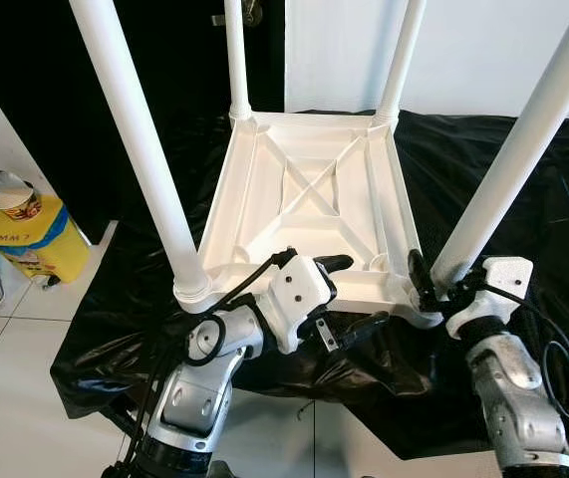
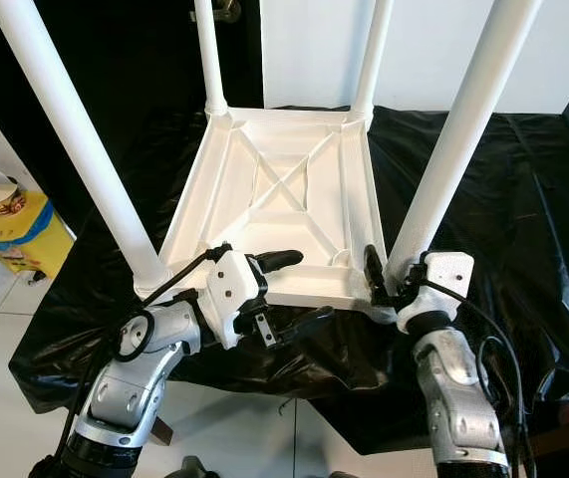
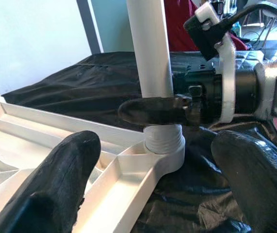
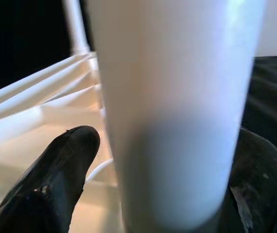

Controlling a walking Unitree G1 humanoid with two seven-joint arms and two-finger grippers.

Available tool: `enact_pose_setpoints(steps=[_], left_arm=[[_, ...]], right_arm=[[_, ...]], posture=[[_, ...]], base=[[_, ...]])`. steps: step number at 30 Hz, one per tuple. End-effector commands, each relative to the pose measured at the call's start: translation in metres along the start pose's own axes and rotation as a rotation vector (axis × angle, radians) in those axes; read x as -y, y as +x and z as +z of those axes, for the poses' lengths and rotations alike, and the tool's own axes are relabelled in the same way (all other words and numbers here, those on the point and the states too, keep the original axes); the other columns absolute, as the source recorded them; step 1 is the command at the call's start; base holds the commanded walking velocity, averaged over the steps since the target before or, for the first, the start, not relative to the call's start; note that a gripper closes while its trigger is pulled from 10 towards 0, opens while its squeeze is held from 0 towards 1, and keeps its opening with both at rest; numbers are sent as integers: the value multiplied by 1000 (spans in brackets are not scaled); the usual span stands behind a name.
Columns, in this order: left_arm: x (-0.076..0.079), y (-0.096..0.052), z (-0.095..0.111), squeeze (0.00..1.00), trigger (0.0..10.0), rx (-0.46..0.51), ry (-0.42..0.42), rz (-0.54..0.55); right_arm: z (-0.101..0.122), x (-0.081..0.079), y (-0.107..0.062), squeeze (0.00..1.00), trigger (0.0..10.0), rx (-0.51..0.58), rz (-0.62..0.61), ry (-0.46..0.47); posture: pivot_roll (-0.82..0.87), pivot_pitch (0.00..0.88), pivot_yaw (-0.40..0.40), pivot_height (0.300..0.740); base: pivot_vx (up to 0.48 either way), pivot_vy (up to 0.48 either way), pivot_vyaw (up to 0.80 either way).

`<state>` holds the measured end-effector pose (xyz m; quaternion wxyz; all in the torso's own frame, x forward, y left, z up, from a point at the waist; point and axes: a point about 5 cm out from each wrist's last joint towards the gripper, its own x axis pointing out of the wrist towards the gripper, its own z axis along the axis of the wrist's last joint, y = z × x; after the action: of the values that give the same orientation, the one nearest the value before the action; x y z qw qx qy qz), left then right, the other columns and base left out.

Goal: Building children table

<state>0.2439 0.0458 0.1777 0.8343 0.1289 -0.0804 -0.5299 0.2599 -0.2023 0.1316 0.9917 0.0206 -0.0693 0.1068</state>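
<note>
A black plastic sheet [image 1: 523, 189] covers the work surface, and on it lies the white children's table [image 1: 309, 204], upside down, its ribbed underside facing up. Its four white legs point upward; the long axis of each runs up and out of the picture. The near right leg [image 1: 523, 149] stands in its corner socket, as does the near left leg [image 1: 140, 139]. The right gripper [image 1: 433, 289] is at the foot of the near right leg, its two black fingers one on each side of the tube, open around it just above the socket. The left gripper [image 1: 349, 294] is at the table's near edge with its fingers spread wide: one finger lies over the frame, the other below the edge, holding nothing. A yellow container [image 1: 33, 237] sits on the tiled floor at the far left.
</note>
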Motion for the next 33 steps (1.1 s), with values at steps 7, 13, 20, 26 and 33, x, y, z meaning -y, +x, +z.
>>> enact_pose_setpoints(steps=[7, 13, 20, 26, 33], left_arm=[[-10, 1, -10, 0, 10000, -53, -8, 161], [-13, 1, -12, 0, 10000, -63, -19, 173], [-5, 3, -17, 0, 10000, -81, -42, 125], [-5, 3, -21, 0, 10000, -105, -55, 117], [-7, 3, -24, 0, 10000, -121, -47, 145]], right_arm=[[-11, 16, 4, 0, 10000, -108, 221, -90], [-9, 24, 16, 0, 10000, -126, 282, -128], [-10, 19, 28, 0, 0, -117, 363, -157], [-21, 20, 24, 0, 0, -164, 332, -130], [-29, 18, 20, 0, 10000, -169, 264, -59]], posture=[[-74, 15, -19, 740], [-71, 4, -24, 740], [-78, 0, -18, 740], [-79, 0, -14, 740], [-76, 0, -8, 740]], base=[[0, 0, 0], [0, 0, 0], [0, 0, 0], [0, 0, 0], [0, 0, 0]])
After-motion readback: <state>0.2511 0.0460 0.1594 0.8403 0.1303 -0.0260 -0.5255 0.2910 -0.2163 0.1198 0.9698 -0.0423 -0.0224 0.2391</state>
